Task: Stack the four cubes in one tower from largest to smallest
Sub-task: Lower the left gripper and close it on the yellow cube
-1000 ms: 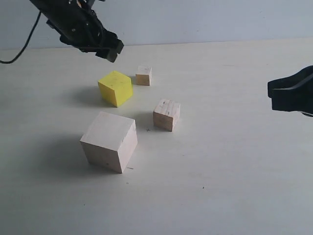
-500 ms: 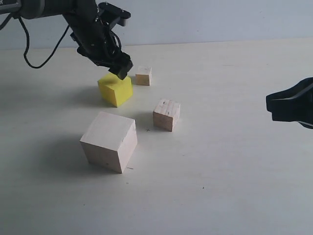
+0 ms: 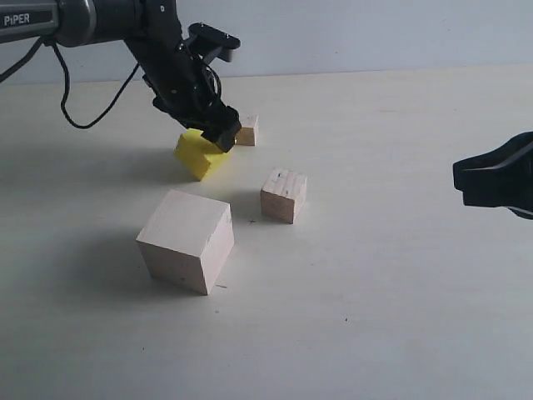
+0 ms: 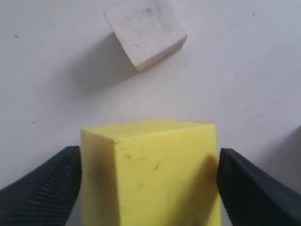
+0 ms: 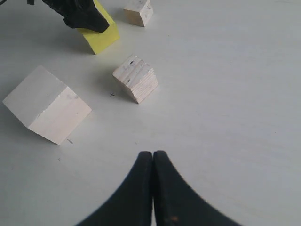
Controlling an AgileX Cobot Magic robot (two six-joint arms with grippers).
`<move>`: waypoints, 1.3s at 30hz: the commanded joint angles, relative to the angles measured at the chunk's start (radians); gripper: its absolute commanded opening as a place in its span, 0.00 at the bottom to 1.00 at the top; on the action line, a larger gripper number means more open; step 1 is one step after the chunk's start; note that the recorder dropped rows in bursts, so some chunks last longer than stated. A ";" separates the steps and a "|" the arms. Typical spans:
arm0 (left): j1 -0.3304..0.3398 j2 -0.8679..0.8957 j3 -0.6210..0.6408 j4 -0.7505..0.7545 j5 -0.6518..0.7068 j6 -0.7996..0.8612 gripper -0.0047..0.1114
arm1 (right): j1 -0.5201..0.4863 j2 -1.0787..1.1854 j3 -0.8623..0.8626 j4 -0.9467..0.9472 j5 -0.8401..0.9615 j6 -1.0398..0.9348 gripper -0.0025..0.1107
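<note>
The table bears a large cube, yellow cube, middling cube and small cube.

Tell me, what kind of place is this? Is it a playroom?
Probably a robot test bench, not a playroom: a plain pale table, the left pincer and right pincer on black arms, and only stacking cubes, like the yellow cube and large wooden cube.

A broad, pale cream tabletop fills the scene, matt and smooth. Along its far edge stands a plain pale blue-grey wall. A tiny dark cross-shaped mark sits near the middle of the top. A small dark speck lies nearer, to the right.
</note>
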 commanded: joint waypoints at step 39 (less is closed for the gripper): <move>0.007 -0.071 0.000 0.094 0.041 0.031 0.86 | 0.004 0.000 -0.009 -0.007 0.042 -0.011 0.02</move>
